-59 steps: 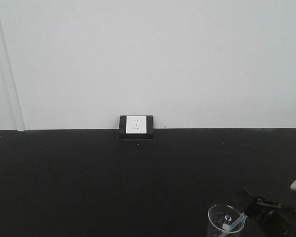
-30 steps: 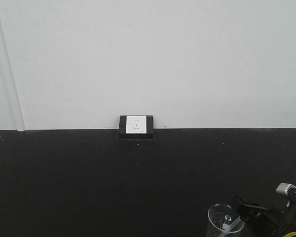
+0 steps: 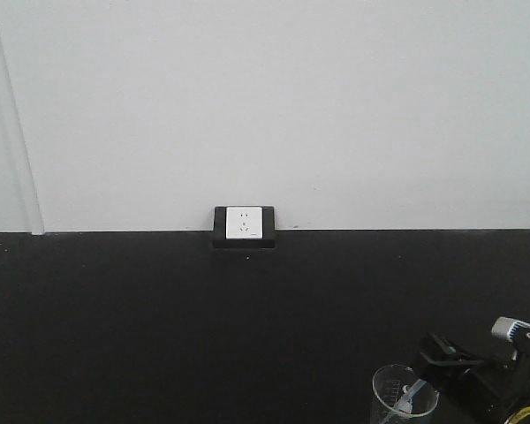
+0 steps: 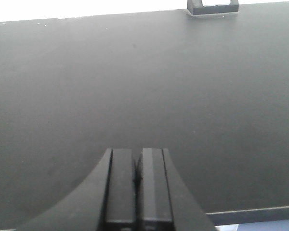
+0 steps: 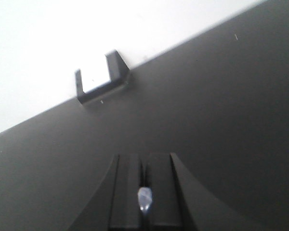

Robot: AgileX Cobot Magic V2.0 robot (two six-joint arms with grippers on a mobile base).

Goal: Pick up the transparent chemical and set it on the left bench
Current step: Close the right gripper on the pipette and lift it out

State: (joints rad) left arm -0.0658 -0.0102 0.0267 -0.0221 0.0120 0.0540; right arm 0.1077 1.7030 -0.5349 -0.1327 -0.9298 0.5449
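Clear, faintly bluish plastic glinted between the pressed-together fingers of the right gripper (image 5: 143, 163): the slim transparent dropper pipette (image 5: 144, 199), its stem slanting into a clear graduated beaker (image 3: 405, 396) at the near right of the matte black counter (image 3: 159, 327) with a white wall socket (image 3: 244, 224). The left gripper (image 4: 137, 159) was closed on nothing. We judged a slow, straight lift best: smooth plastic slips, and the light beaker could tip. The left bench was out of view.
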